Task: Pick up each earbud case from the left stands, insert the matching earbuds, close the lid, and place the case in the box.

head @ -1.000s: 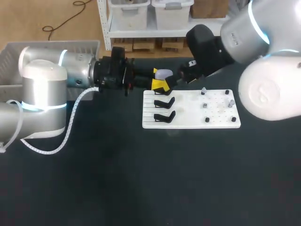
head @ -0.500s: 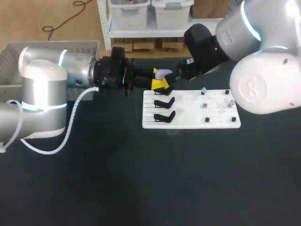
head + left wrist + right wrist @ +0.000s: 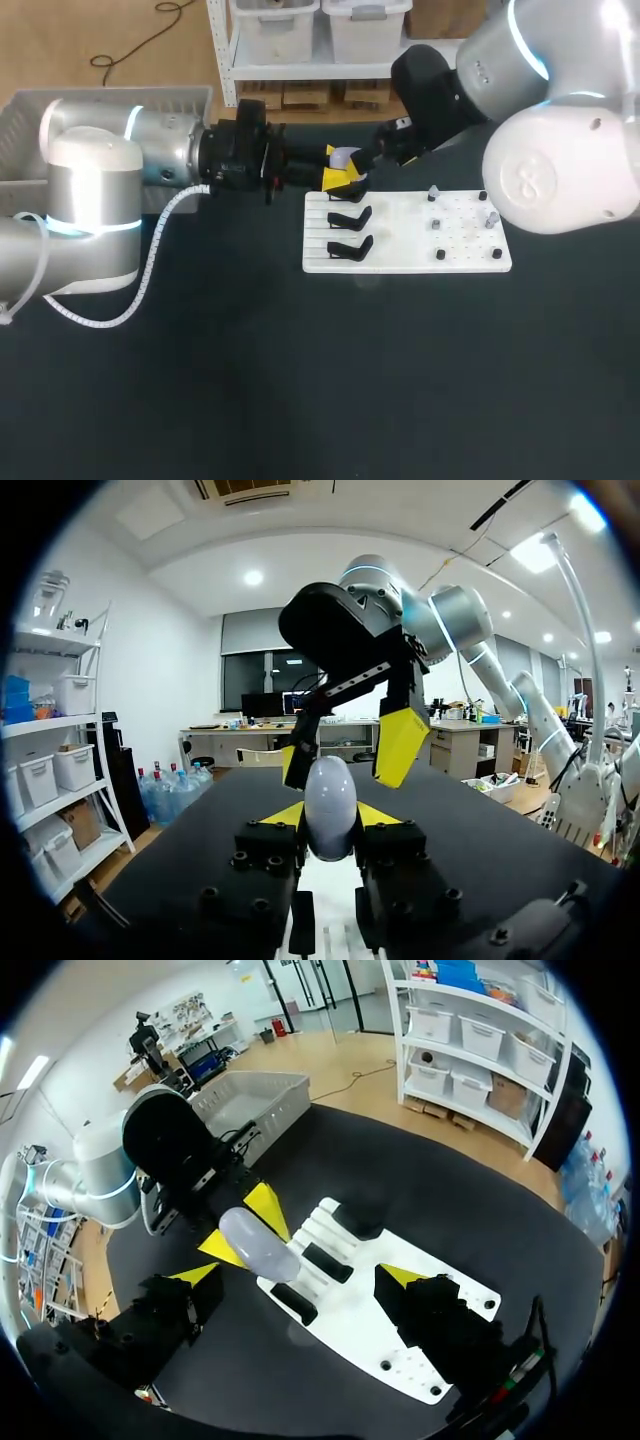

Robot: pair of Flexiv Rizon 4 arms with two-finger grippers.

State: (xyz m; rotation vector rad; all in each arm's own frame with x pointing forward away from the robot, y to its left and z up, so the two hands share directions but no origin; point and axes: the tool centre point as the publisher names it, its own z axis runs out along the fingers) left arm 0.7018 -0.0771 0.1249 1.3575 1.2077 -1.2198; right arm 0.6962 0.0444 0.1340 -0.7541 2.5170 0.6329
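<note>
The dark bench [image 3: 300, 380] carries one white board [image 3: 400, 262] on its far side, right of middle, holding black stands [image 3: 349, 248] and small pegs [image 3: 440, 255].

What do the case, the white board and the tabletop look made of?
The case looks smooth pale plastic with a soft sheen. The board: white matte plastic or painted sheet, grooved. The tabletop: dark matte mat, perhaps rubber or fabric, no glare.

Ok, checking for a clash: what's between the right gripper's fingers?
The pale earbud case, clamped by the left gripper's yellow tips. The right gripper's open fingers stand apart from it. The right wrist view shows this.
</note>
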